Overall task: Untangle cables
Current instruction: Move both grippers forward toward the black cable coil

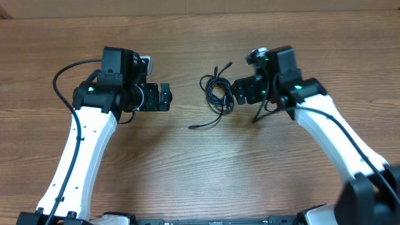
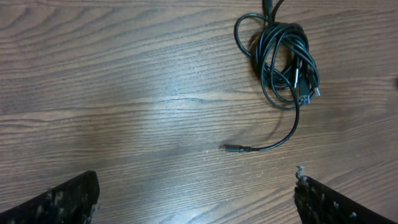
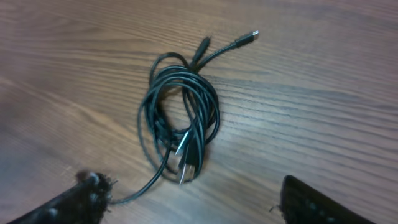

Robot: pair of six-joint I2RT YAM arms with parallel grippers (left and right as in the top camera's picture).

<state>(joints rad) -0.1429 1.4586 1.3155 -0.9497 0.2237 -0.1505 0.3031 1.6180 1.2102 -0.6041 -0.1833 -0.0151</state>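
Note:
The cables (image 1: 218, 94) lie as a small coiled black tangle on the wooden table between the two arms, with one loose strand trailing toward the front left and plug tips sticking out at the back. The tangle shows in the left wrist view (image 2: 283, 59) and in the right wrist view (image 3: 180, 121). My left gripper (image 1: 166, 97) is open and empty, well to the left of the tangle; its fingertips frame bare wood (image 2: 196, 199). My right gripper (image 1: 237, 92) is open and empty, just right of the tangle, with a trailing strand passing close to one fingertip (image 3: 193, 199).
The wooden table (image 1: 200, 162) has a beige wall edge along the back. A thick black robot cable (image 1: 62, 81) loops beside the left arm, and another (image 1: 262, 112) runs over the right arm.

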